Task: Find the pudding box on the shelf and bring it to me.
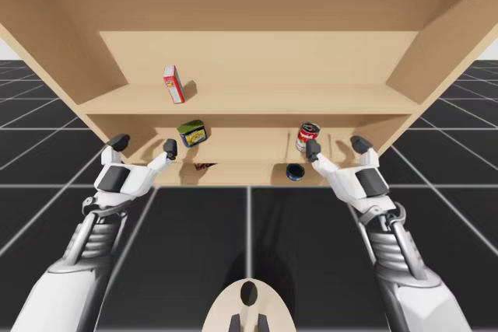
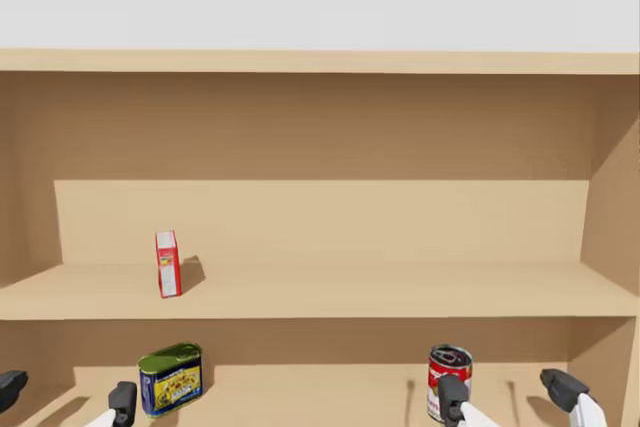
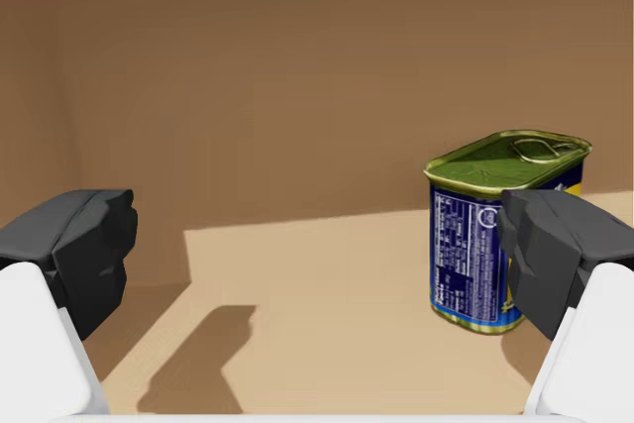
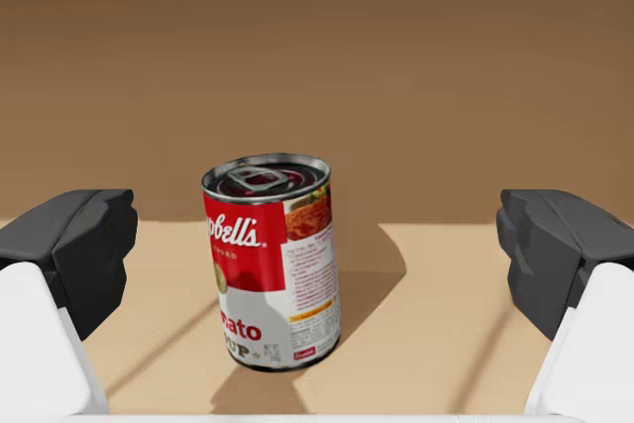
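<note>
A small red and white box stands upright at the left of the upper shelf board. On the lowest board a dark brown flat thing peeks out, mostly hidden under the board above. My left gripper is open at the middle board, with a green-topped blue tin ahead by one finger. My right gripper is open too, and a red and white can stands ahead between its fingers, untouched.
The wooden shelf has side walls and a back panel. The tin and the can stand on the middle board. A round blue can sits on the lowest board. The upper board has free room right of the box.
</note>
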Tool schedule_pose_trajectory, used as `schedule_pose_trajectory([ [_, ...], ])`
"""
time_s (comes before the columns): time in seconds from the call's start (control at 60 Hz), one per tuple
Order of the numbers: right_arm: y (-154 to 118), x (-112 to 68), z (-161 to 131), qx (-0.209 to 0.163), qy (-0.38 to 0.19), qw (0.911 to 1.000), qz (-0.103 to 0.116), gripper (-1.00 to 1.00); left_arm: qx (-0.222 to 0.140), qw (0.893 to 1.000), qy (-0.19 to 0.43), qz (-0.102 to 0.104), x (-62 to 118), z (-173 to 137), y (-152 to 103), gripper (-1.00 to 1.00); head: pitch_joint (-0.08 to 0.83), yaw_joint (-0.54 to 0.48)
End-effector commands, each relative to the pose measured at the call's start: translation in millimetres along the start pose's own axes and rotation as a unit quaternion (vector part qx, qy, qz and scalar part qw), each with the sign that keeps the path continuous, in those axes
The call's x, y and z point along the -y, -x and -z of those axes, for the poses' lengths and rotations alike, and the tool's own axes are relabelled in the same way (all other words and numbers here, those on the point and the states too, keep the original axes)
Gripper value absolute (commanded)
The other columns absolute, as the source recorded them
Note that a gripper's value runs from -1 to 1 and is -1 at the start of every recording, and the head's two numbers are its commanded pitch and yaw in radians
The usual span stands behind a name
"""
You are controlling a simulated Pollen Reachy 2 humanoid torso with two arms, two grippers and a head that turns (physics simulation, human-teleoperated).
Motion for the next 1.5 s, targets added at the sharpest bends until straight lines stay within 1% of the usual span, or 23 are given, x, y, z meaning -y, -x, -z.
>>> schedule_pose_trajectory([
  [0.017, 1.9, -4.0, -1.5, 0.014, 0.008, 0.9999, 0.004, -1.0, 0.001, 1.0, -0.001, 0.003, -0.1, 0.0, 0.4, -1.0, 0.022, -0.02],
  [0.067, 0.8, -4.6, -2.0, 0.016, 0.004, 0.9999, 0.001, -1.0, 0.002, 1.0, 0.0, 0.002, -0.3, 0.0, 0.3, -1.0, 0.035, -0.02],
  [0.1, 0.6, -4.3, -0.2, 0.01, -0.005, 0.9999, 0.009, -1.0, 0.002, 1.0, 0.0, 0.003, -0.4, 0.1, 0.4, -1.0, 0.052, -0.02],
  [0.133, 1.0, -4.0, 0.6, 0.003, -0.003, 1.0, 0.005, -1.0, 0.002, 1.0, 0.0, 0.003, -0.3, 0.1, 0.4, -1.0, 0.065, -0.02],
  [0.15, 1.6, -4.1, 1.7, -0.013, -0.006, 0.9999, 0.0, -1.0, 0.003, 1.0, 0.0, 0.003, -0.3, 0.2, 0.4, -1.0, 0.084, -0.02],
  [0.167, 1.8, -4.3, 1.7, -0.016, -0.004, 0.9999, -0.004, -1.0, 0.003, 1.0, 0.0, 0.003, -0.3, 0.2, 0.4, -1.0, 0.09, -0.02],
  [0.233, 1.9, -4.6, 1.8, -0.013, -0.007, 0.9999, -0.005, -1.0, 0.004, 1.0, 0.002, 0.003, -0.2, 0.4, 0.5, -1.0, 0.139, -0.02],
  [0.267, 1.6, -5.0, 1.6, -0.008, -0.006, 0.9999, -0.013, -1.0, 0.004, 1.0, 0.002, 0.003, -0.1, 0.3, 0.6, -1.0, 0.176, -0.02],
  [0.5, 2.0, -5.0, 1.2, -0.005, -0.001, 0.9998, -0.019, -1.0, 0.004, 1.0, 0.005, 0.007, 0.9, 0.6, 1.6, -1.0, 0.377, 0.0],
  [0.667, 3.3, -6.3, 0.7, -0.005, -0.004, 0.9996, -0.026, -1.0, 0.009, 1.0, 0.01, 0.008, 1.8, 0.1, 1.3, -1.0, 0.485, 0.04],
  [0.833, 4.0, -7.6, 0.1, -0.005, -0.007, 0.9994, -0.033, -1.0, 0.012, 1.0, 0.014, 0.011, 3.1, -0.3, 1.5, -1.0, 0.539, 0.11],
  [0.967, 5.1, -9.0, -0.4, -0.007, -0.009, 0.9992, -0.037, -1.0, 0.013, 1.0, 0.017, 0.012, 4.1, -0.6, 1.8, -1.0, 0.575, 0.19],
  [1.083, 6.0, -10.3, -0.4, -0.008, -0.01, 0.9992, -0.039, -1.0, 0.014, 1.0, 0.018, 0.011, 5.0, -0.9, 1.4, -1.0, 0.591, 0.23],
  [1.217, 6.2, -10.2, -0.2, -0.009, -0.01, 0.9991, -0.039, -1.0, 0.016, 0.999, 0.028, -0.001, 11.1, -3.5, -2.1, -1.0, 0.59, 0.23],
  [1.283, 6.5, -10.3, -0.2, -0.008, -0.009, 0.9991, -0.041, -1.0, 0.007, 0.999, 0.027, -0.02, 14.8, -5.5, -4.1, -1.0, 0.587, 0.23],
  [1.3, 6.9, -10.1, 0.1, -0.009, -0.008, 0.9991, -0.042, -1.0, -0.001, 0.999, 0.022, -0.036, 16.3, -7.6, -6.6, -1.0, 0.581, 0.23],
  [1.333, 7.2, -10.0, 0.2, -0.01, -0.007, 0.9991, -0.04, -1.0, -0.012, 0.999, 0.016, -0.044, 17.1, -9.5, -8.9, -1.0, 0.579, 0.23],
  [1.367, 7.8, -10.4, 0.1, -0.012, -0.006, 0.9991, -0.039, -1.0, -0.016, 0.998, 0.019, -0.06, 19.8, -16.4, -14.8, -1.0, 0.579, 0.23],
  [1.383, 7.9, -10.5, 0.1, -0.012, -0.007, 0.9991, -0.04, -1.0, -0.018, 0.998, 0.019, -0.063, 20.8, -18.2, -15.9, -1.0, 0.58, 0.23],
  [1.4, 8.0, -10.6, 0.1, -0.012, -0.007, 0.9991, -0.04, -1.0, -0.023, 0.997, 0.018, -0.066, 22.1, -20.1, -17.2, -1.0, 0.58, 0.23],
  [1.417, 8.3, -10.7, 0.1, -0.012, -0.007, 0.9991, -0.04, -1.0, -0.038, 0.997, 0.012, -0.067, 27.6, -26.1, -19.0, -1.0, 0.582, 0.23],
  [1.467, 8.4, -11.1, 0.0, -0.012, -0.007, 0.9991, -0.04, -1.0, -0.036, 0.997, 0.025, -0.064, 33.6, -33.4, -20.2, -1.0, 0.582, 0.23],
  [1.5, 8.6, -10.7, 0.5, -0.012, -0.007, 0.9991, -0.04, -1.0, -0.044, 0.997, 0.029, -0.056, 41.5, -42.1, -21.1, -1.0, 0.583, 0.23],
])
